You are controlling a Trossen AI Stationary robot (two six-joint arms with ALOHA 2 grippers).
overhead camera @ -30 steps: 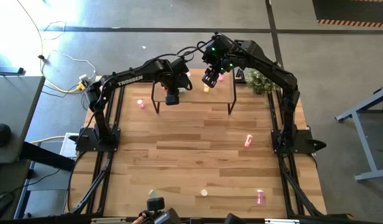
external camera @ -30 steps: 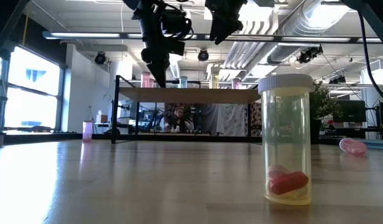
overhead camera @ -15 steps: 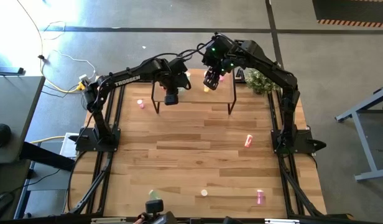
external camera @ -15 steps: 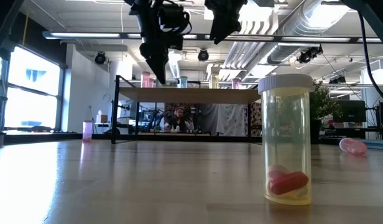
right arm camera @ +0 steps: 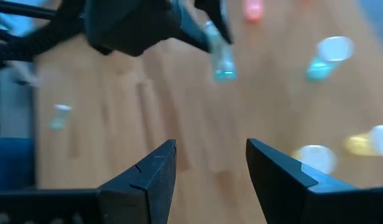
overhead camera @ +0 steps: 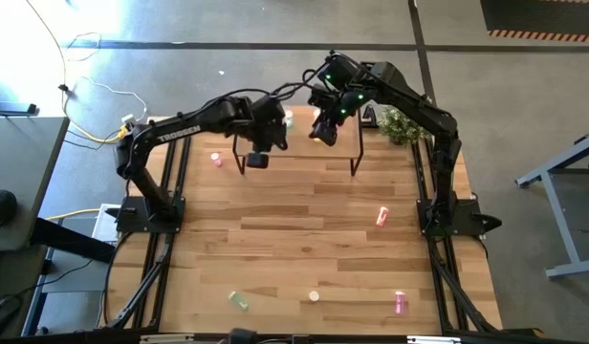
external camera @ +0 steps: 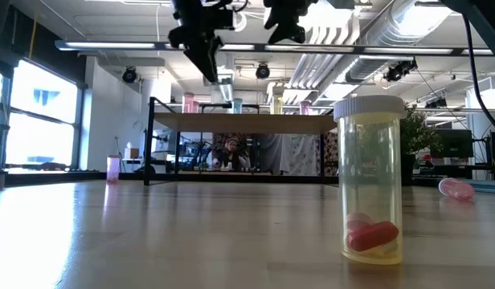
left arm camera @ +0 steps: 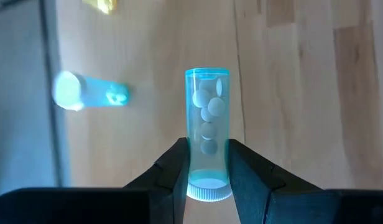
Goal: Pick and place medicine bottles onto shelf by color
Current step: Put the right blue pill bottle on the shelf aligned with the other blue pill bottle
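High view: left pincer (overhead camera: 257, 159) hangs over the near edge of the shelf (overhead camera: 299, 143); right pincer (overhead camera: 323, 131) hovers beside it above the shelf top. Loose medicine bottles lie well apart on the counter (overhead camera: 294, 239): a pink bottle (overhead camera: 382, 217), a green bottle (overhead camera: 239, 301).

Low view: both pincers sit high above the shelf. A yellow bottle (external camera: 374, 191) stands close to the lens. What the left pincer carries can't be made out here.

Left wrist view: this settles it. The fingers (left arm camera: 173, 171) are clamped on a held bottle (left arm camera: 207, 149), gripped near its pale cap, pills inside. Another bottle (left arm camera: 89, 93) stands beyond the tips.

Right wrist view: jaws stand wide, nothing between them; the left arm crosses ahead.

Risk, as I judge it: the grip is low on the cap end, so the bottle may tilt or topple on release. The two arms are close; a swing could clip.
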